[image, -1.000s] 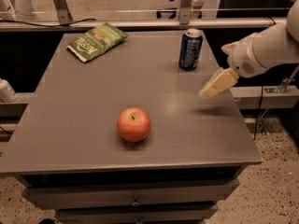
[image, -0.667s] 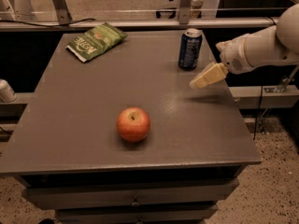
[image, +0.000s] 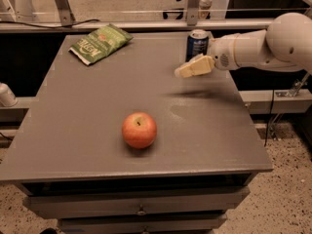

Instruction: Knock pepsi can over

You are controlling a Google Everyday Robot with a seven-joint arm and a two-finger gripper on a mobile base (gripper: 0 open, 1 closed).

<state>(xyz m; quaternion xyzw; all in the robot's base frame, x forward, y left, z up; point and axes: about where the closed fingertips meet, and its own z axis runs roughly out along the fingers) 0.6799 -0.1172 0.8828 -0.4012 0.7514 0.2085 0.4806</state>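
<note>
The pepsi can (image: 196, 42) is dark blue with a silver top. It stands upright near the far right edge of the grey table (image: 87, 106). My gripper (image: 182, 72) is cream-coloured at the end of a white arm (image: 263, 45) that reaches in from the right. It hovers above the table right in front of the can and a little to its left, pointing left. It hides the can's lower part. I cannot tell whether it touches the can.
A red apple (image: 139, 129) sits near the table's front middle. A green snack bag (image: 100, 43) lies at the far left. A metal rail (image: 146, 24) runs behind the table. Drawers (image: 141, 204) are below the front edge.
My gripper has moved left and farther back, from the right side of the can to just in front of it. The can, apple and bag have not moved.
</note>
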